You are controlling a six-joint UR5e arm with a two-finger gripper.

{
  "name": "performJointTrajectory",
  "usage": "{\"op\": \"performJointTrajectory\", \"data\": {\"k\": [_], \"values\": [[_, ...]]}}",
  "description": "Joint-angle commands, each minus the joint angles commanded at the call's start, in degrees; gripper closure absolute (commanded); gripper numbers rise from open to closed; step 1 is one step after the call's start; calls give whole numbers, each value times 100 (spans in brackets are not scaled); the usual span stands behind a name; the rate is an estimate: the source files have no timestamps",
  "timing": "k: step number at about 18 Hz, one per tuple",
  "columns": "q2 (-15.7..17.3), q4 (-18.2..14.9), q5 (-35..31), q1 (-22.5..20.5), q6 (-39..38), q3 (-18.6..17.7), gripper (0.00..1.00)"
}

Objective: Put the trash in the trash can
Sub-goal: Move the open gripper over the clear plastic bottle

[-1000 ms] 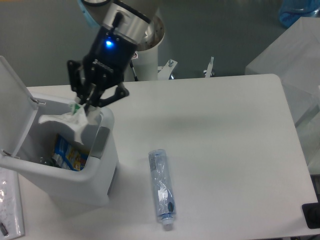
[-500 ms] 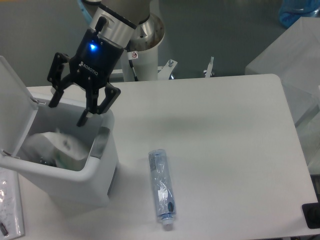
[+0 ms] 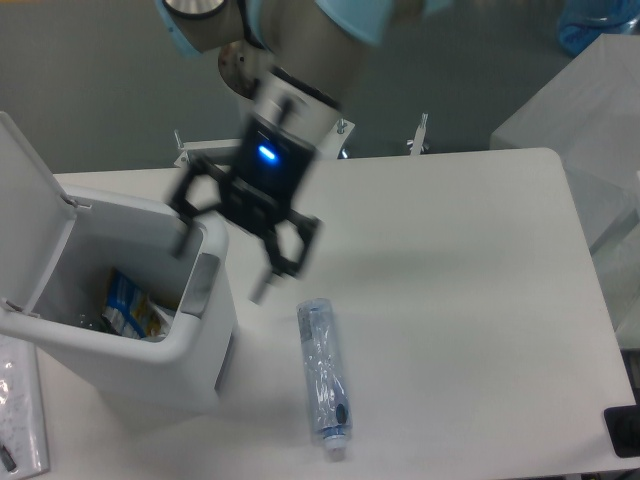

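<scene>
A flattened clear bluish plastic bottle (image 3: 323, 375), one piece of the trash, lies on the white table right of the trash can. The trash can (image 3: 140, 372) is a white bin at the left with its flat lid (image 3: 25, 215) swung up and open. Inside it I see a blue and yellow packet (image 3: 126, 303). My gripper (image 3: 222, 268) hangs open and motion-blurred over the can's right rim, above and left of the bottle's upper end. Nothing is between its fingers.
A clear plastic item (image 3: 17, 410) lies at the bottom left beside the can. A black object (image 3: 624, 430) sits at the table's lower right corner. A white covered block (image 3: 590, 100) stands beyond the right edge.
The gripper opened over the can and the white-green wrapper dropped inside. It has since swung right and down toward the bottle. The bottle has not moved.
</scene>
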State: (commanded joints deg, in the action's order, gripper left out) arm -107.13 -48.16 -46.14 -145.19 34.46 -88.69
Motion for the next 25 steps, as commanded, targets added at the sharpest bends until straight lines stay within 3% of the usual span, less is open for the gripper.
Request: {"op": "performJointTrajectory", "data": {"k": [3, 8, 11, 16, 21, 25], "values": [[-518, -35, -140, -62, -517, 351, 0], [-1239, -149, -1466, 86, -844, 843, 0], [-1670, -631, -1730, 201, -1011, 1317, 0], [-2241, -2045, -2425, 403, -1029, 2153, 0], [-2523, -2504, -2706, 509, -1029, 2470, 0], [-2760, -2602, -2900, 571, -1134, 2690, 0]]}}
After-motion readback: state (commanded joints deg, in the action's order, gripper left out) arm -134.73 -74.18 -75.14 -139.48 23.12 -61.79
